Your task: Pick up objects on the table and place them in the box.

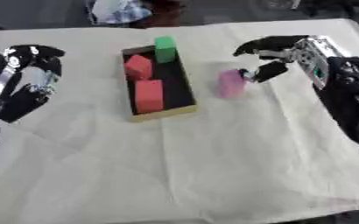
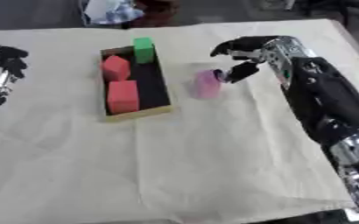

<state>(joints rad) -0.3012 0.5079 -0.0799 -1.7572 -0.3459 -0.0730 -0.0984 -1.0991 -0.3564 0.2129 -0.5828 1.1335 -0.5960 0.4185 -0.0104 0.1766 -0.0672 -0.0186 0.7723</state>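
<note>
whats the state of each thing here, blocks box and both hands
pink block: upright on the cloth, outside the box, right thumb at its side
green block: in the box, far end
two red blocks: in the box
box: open, partly filled
right hand: open over the pink block
left hand: idle, holds nothing

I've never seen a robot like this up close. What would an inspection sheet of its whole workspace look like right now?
Surface: table under a cream cloth, wrinkled.
Job's things: box holds two red blocks and a green block; pink block stands on the cloth, right of the box.
Clutter: nothing seen on the cloth.
Hands: right hand open at the pink block, thumb beside it; left hand idle at the left edge, fingers curled, holding nothing.
Cables: nothing seen.
Surroundings: bundled fabric beyond the far edge.
</note>
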